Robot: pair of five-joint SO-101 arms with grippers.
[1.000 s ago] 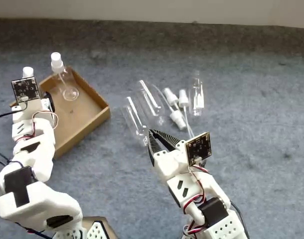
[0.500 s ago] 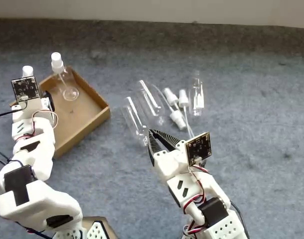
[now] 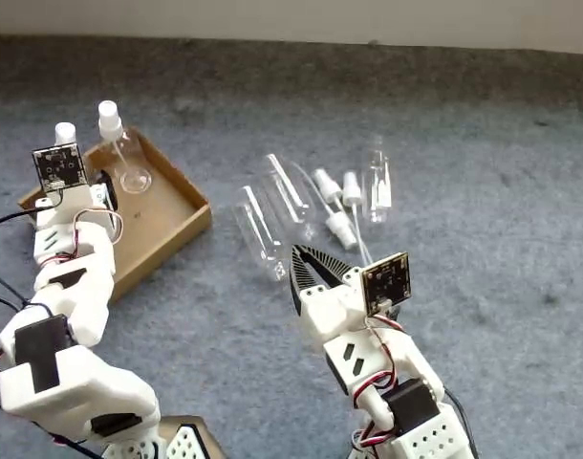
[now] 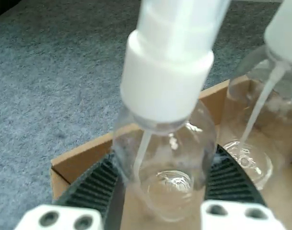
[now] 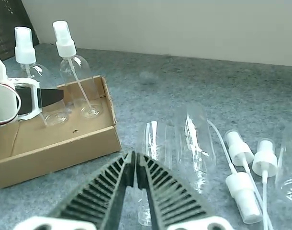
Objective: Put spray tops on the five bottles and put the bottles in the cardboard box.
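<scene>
Left gripper (image 4: 161, 181): fingers (image 4: 93, 184) closed on either side of the held bottle (image 4: 162, 158), gripping its clear body low down.

Held bottle: upright, long axis vertical, white spray top (image 4: 170, 72) fitted and pointing up, dip tube running down inside. It sits within the cardboard box (image 3: 167, 225), at the corner far from the right arm. Whether its base rests on the box floor cannot be told.

Second capped bottle (image 3: 127, 158): standing upright in the same box, just beside the held one, top up.

Right gripper (image 5: 135, 167): fingers drawn together with only a thin slit between them, holding nothing, above the carpet (image 3: 483, 191) near the box's outer side.

Uncapped bottles, three: lying on their sides on the carpet beyond the right gripper. Two (image 3: 260, 234) (image 3: 290, 196) lie parallel and slanted, and one (image 3: 377, 182) lies with its long axis pointing away from the arms.

Loose spray tops, three (image 3: 327, 182) (image 3: 352, 186) (image 3: 340, 229): lying between the slanted pair and the third bottle, dip tubes attached.
</scene>
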